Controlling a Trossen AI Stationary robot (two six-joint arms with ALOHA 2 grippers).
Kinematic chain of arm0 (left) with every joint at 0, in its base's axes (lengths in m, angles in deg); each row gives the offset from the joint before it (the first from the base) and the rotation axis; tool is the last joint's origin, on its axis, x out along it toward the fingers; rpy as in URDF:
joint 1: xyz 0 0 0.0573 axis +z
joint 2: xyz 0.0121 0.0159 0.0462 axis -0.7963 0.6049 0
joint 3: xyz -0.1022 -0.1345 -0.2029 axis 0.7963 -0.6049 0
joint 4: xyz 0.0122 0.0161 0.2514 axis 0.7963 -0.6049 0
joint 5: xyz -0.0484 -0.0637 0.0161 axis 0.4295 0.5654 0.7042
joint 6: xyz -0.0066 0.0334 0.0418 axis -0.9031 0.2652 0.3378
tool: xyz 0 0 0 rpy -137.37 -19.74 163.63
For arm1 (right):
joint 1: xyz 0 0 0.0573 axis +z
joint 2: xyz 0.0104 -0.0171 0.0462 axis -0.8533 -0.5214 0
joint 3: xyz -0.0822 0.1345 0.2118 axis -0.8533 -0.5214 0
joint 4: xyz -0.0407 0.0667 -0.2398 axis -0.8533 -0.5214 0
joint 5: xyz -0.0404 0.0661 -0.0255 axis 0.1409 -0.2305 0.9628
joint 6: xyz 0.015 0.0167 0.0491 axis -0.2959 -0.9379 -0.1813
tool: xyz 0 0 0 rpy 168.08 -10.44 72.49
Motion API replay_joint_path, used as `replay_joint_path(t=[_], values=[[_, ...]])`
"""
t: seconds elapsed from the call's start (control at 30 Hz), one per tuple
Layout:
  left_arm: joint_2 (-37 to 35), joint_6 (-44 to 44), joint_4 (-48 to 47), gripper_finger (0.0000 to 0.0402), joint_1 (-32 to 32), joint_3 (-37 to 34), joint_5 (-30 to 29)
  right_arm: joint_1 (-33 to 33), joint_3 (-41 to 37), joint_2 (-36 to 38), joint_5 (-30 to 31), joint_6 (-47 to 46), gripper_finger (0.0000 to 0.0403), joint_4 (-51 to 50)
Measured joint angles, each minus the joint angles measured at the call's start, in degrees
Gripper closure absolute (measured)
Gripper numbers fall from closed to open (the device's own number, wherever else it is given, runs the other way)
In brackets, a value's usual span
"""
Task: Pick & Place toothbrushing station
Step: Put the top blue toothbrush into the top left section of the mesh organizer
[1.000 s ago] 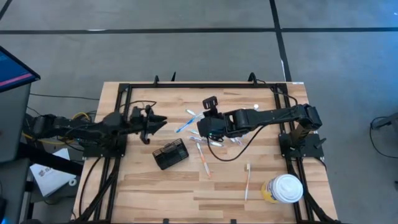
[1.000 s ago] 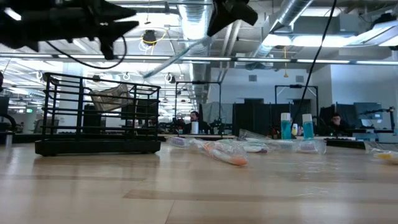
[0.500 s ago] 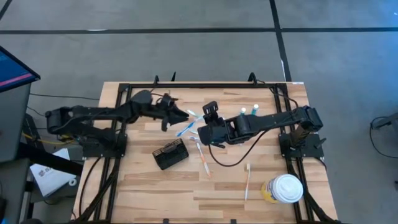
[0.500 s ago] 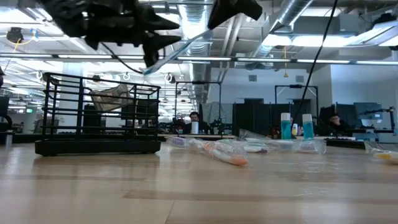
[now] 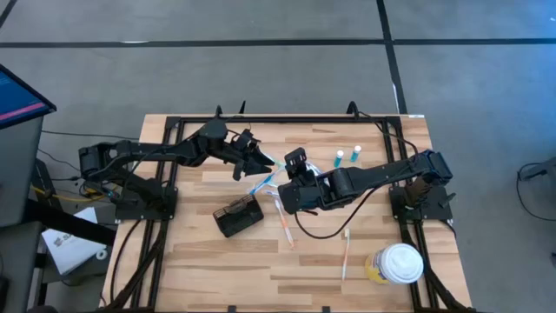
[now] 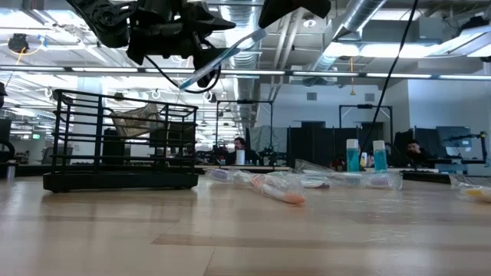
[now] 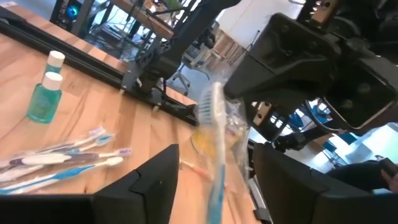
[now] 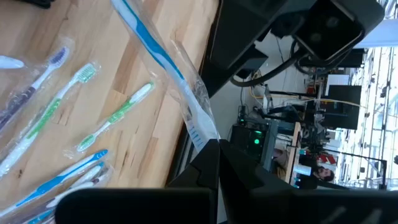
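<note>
Since a second ago the left gripper (image 5: 262, 159) has edged further toward the middle of the surface (image 5: 217, 269), fingers now half open around a wrapped blue toothbrush (image 5: 258, 182) without gripping it. Right gripper (image 5: 292, 193) shut on that toothbrush's other end, high above the table, behind and right of the station. Toothbrushing station (image 5: 238, 215) sits on the surface below both grippers: small black wire-mesh box, dark all over, upright. Low view shows the toothbrush (image 6: 222, 57) held up in the air, slanted, above the station (image 6: 119, 140). Loose toothbrushes (image 8: 93, 124) lie beside it. Two teal bottles (image 5: 346, 156) farther behind.
</note>
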Motion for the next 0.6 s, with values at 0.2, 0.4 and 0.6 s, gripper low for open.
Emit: replay_joint_path(t=[0.2,0.4,0.6], values=[[0.07,0.25,-0.01,0.0195,-0.01,0.0,-0.56,0.42,0.0,0.0,0.02,0.0,0.0403,0.3],[0.07,0.04,0.17,0.0199,-1.16,0.0,-0.77,0.39,0.0,0.0,-0.04,0.77,0.0403,2.6],[0.07,0.21,0.46,0.0197,-2.55,0.0,-0.73,0.4,0.02,0.0,-0.42,2.64,0.0403,4.92]])
